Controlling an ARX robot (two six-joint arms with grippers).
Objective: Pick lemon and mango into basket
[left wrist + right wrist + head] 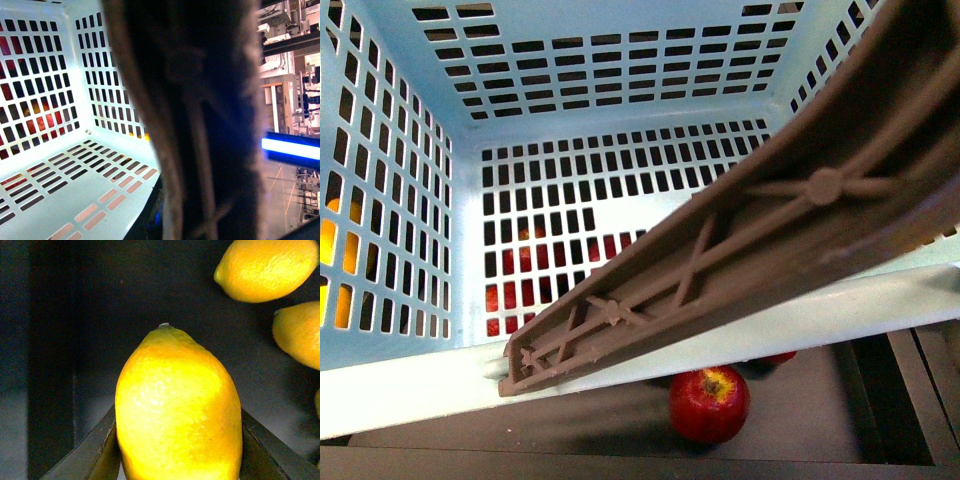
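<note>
At 9 o'clock in your front view, something yellow (330, 243) shows through the slots in the basket (620, 115) wall. The basket fills most of the view. Its brown handle (770, 225) slants from 7 o'clock up to 2 o'clock. A red apple (709, 403) sits below the rim at 6 o'clock. You cannot tell how your left hand stands. Your right hand (177, 450) pinches the lemon (177, 405) on both sides, over a dark surface (100, 315), with two more lemons (267, 267) near it.
</note>
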